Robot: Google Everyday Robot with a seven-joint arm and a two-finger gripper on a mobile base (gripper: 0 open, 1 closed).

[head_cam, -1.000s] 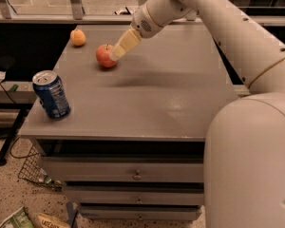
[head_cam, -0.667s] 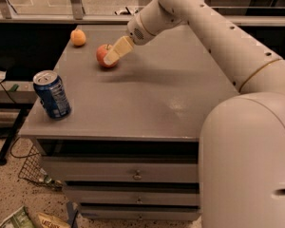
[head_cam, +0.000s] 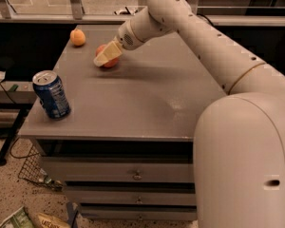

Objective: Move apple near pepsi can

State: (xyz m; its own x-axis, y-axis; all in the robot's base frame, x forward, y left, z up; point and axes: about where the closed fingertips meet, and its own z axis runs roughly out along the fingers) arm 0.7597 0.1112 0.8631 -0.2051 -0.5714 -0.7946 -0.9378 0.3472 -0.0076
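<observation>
Cream end effector at red-orange apple; pepsi can blue, silver-topped.

The bench top was lit dimly and warmly from above, a pale sheen was left toward its right edge, and a soft shadow was thrown rightward from the gripper, which was held at the apple near the far left corner.
</observation>
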